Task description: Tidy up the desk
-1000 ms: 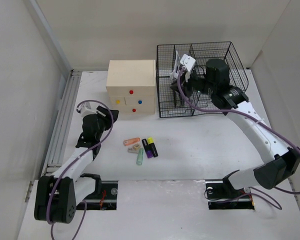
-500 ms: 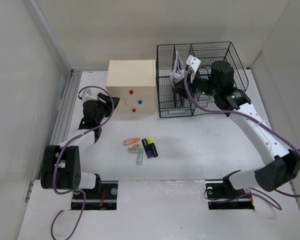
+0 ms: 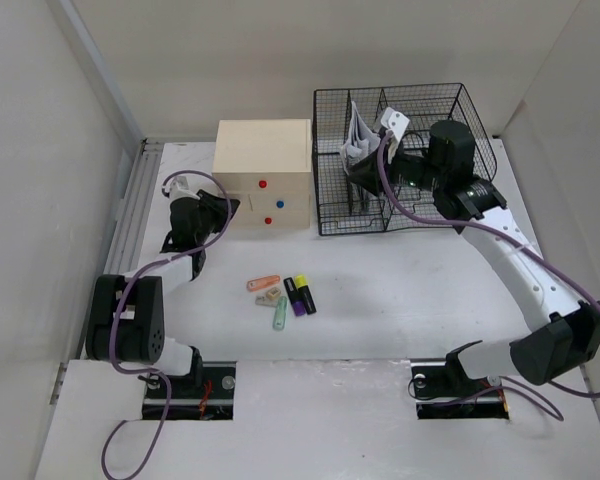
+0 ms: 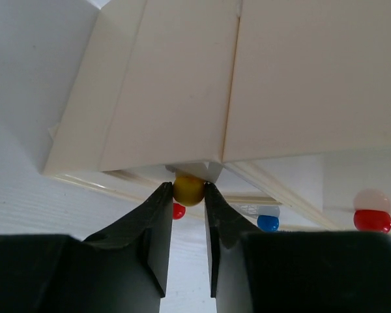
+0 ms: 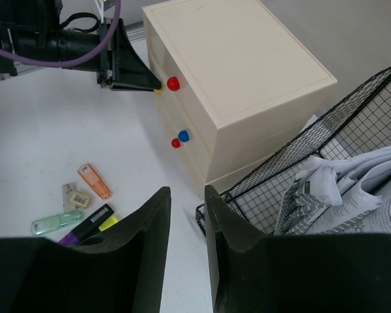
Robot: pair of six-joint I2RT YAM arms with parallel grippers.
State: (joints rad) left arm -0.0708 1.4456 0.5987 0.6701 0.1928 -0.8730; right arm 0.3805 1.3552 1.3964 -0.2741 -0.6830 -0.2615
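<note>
Top external view first: the desk (image 3: pixel 400 290), a broad matte white slab, fills the floor of the cell between plain white walls, with a ribbed metal rail down its left side. At the far right stands a black wire mesh rack (image 3: pixel 340 215), boxy and divided into compartments, with crumpled printed papers (image 3: pixel 357 132) poking out of its far-left one. Left of it, and just beside it, sits a smooth cream drawer box (image 3: pixel 263 148), square-cornered, its near face dotted with round glossy knobs, red and blue.

The right gripper (image 5: pixel 186 192) hangs over the rack, its dark wedge-shaped fingers parted by a narrow gap with nothing between them. The left gripper (image 4: pixel 188 195) lies low at the box's near-left corner, its black fingers pressed against both sides of a small yellow knob (image 4: pixel 189 188).

On the near middle of the desk is a loose cluster: two black highlighters (image 3: pixel 298 294), a pale green one (image 3: pixel 280 315) and a flat orange stick (image 3: pixel 264 283).
</note>
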